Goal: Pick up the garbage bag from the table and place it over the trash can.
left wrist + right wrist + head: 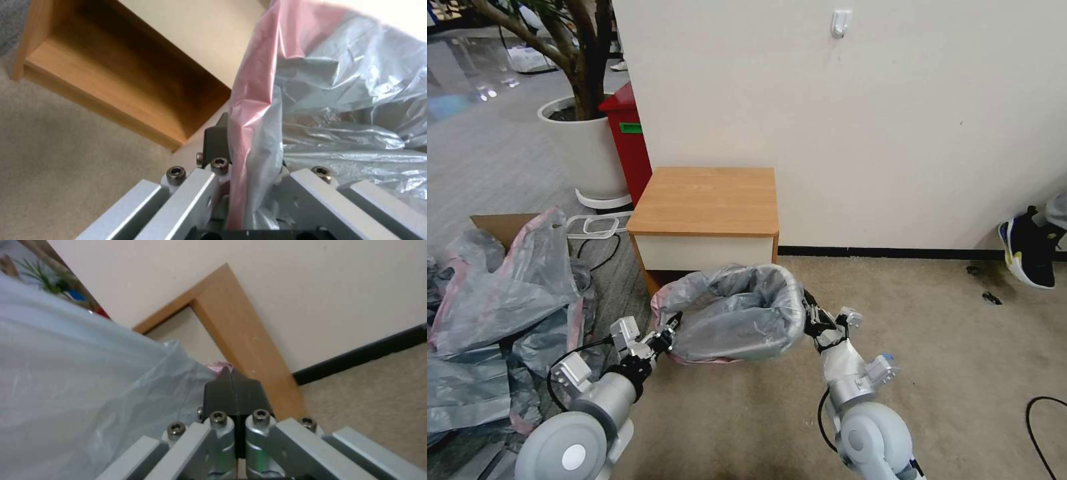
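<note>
Garbage bag (740,313) stretched open just before the worktop (707,200); left hand (668,331) and right hand (809,313) each pinched closed on its rim.

Silver-grey arms with rounded pale joints, looped black cables, hex-head screws, dark fingertips (233,391) on aluminium linkages.

No legible text, brand, or number appears. The green label (630,127) on the red bin (629,143) is unreadable.
</note>
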Robot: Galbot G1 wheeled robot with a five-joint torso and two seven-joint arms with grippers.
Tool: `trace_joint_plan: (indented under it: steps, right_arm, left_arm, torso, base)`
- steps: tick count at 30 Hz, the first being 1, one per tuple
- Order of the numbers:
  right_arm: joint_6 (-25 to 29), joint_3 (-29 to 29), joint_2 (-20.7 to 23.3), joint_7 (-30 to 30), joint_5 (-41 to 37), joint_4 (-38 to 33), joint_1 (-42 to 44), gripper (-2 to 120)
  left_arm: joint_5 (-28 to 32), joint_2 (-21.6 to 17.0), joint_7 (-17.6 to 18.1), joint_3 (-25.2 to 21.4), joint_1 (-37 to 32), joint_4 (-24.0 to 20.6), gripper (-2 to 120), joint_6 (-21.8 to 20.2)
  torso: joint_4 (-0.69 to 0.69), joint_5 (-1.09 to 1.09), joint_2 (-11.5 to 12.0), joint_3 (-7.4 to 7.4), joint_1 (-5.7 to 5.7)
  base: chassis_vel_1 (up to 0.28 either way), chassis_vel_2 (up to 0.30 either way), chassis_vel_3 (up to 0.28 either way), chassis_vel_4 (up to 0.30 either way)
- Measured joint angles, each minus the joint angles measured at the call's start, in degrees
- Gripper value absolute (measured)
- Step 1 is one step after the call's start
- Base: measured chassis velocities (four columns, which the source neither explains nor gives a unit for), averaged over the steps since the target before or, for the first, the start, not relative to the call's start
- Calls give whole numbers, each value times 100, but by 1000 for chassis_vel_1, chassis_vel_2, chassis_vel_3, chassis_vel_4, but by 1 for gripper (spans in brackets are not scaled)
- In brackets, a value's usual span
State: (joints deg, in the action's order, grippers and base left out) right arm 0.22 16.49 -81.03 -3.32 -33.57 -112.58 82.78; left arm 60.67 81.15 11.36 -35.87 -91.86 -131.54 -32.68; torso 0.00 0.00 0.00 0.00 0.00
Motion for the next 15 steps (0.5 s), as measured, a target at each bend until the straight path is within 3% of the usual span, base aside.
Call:
trace_joint_plan:
  steps: [6, 15]
  right_arm:
    - [-24, -1, -20, -253, 881, 215, -34, 0]
    - [-53, 47, -18, -470, 1447, 420, -76, 0]
  left_arm:
    - [3, 58, -67, 96, -46, -27, 1, 6]
    - [47, 105, -144, 185, -64, -113, 2, -14]
  torso:
    - [0, 0, 0, 0, 0]
    - [0, 0, 0, 0, 0]
  base:
    - [0, 0, 0, 0]
    - [0, 0, 0, 0]
